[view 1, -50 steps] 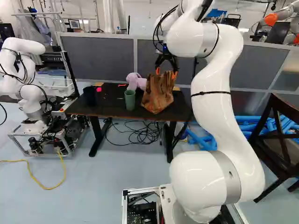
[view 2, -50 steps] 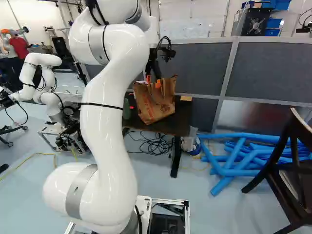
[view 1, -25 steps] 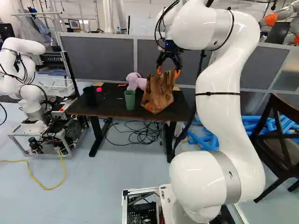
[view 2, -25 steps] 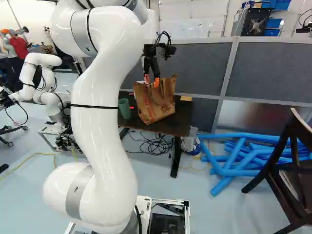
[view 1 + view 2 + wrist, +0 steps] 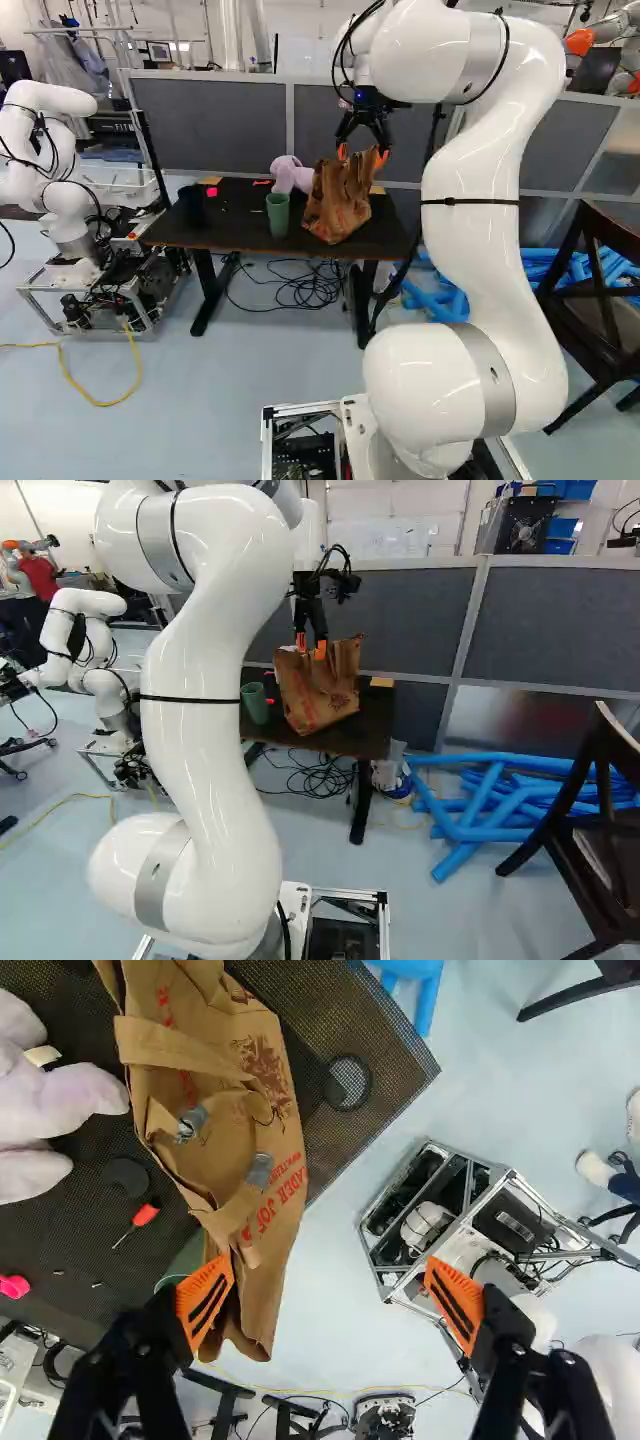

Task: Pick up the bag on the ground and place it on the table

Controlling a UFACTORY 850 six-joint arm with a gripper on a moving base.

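Operating from afar, I have the claw (image 5: 362, 154) released above one brown paper bag (image 5: 338, 205), which stands on the desk (image 5: 240, 212), toward eleven o'clock from my arm's foot in the left base view. Its two orange pads (image 5: 205, 1300) stand wide apart; one overlaps the bag's edge in the wrist view, perhaps touching it. The bag partly hides one lilac plush toy (image 5: 286, 172) and, in the wrist view, one green cup (image 5: 278, 215). One dark cup (image 5: 192, 207) nearly melts into the black desktop. Another robot (image 5: 67, 205) stands toward ten o'clock. In the right base view, one cut-off wooden chair (image 5: 590, 780) stands near two o'clock, beside blue tubes (image 5: 490, 834) too jumbled to count.
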